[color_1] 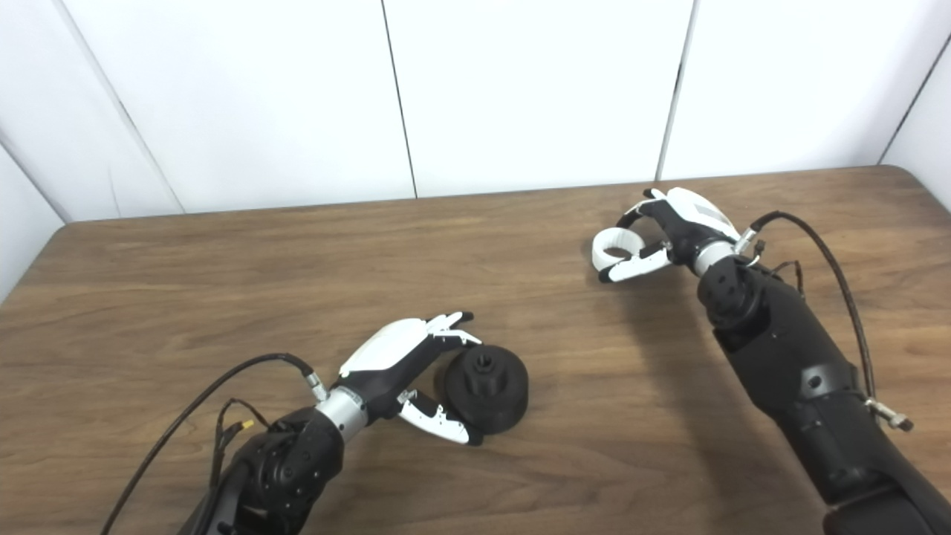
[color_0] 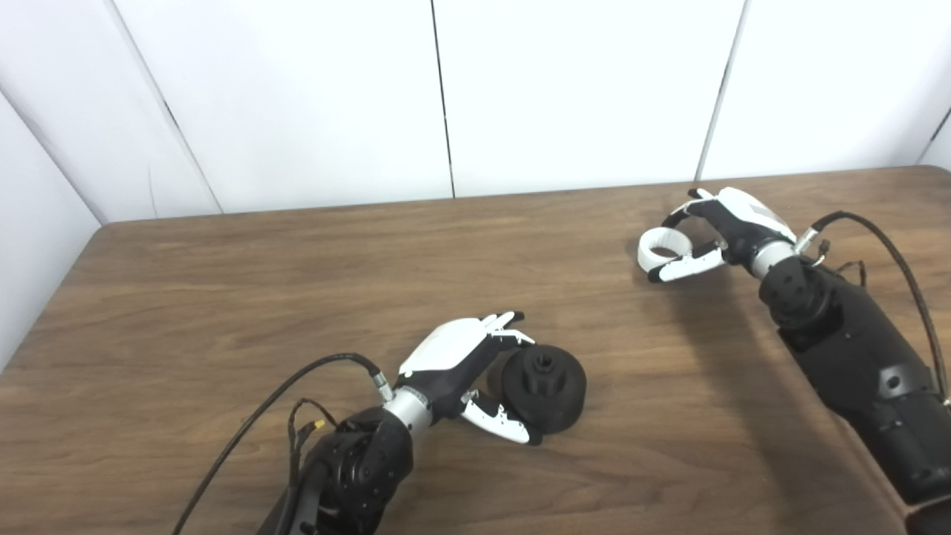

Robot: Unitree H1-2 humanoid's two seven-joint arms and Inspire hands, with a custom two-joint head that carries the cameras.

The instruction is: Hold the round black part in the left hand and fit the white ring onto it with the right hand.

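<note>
**Both parts in the hands' reach, still well apart on the table**

Left hand (color_0: 464,371) is working low, at about 6 o'clock of the scene, its arm coming in from the bottom left. It is cupping the round black part (color_0: 546,386): upper fingers (color_0: 505,327) are curling over the part's far-left edge, thumb (color_0: 501,420) is pressing against its near-left edge. The grip is wide, closing on the part from one side. The part is tilting, its face with a small raised hub turning up and toward the camera; whether its lower edge is touching the table (color_0: 223,312) I cannot tell.

Right hand (color_1: 680,227) is sitting at about 2 o'clock, toward the table's far right, its arm coming in from the bottom right corner. It is pinching the white ring (color_1: 615,249), which is sticking out at the hand's 9 o'clock side. Thumb (color_1: 635,267) is running under the ring's near edge, a dark-tipped finger is curving over the far edge. The ring's opening is showing, facing mostly upward. Whether it is resting on the wood or hanging just above is unclear; a shadow is lying close beneath.

The ring is lying at about 1 o'clock from the black part, with bare wood between them. White wall panels (color_0: 579,89) are standing behind the table.
</note>
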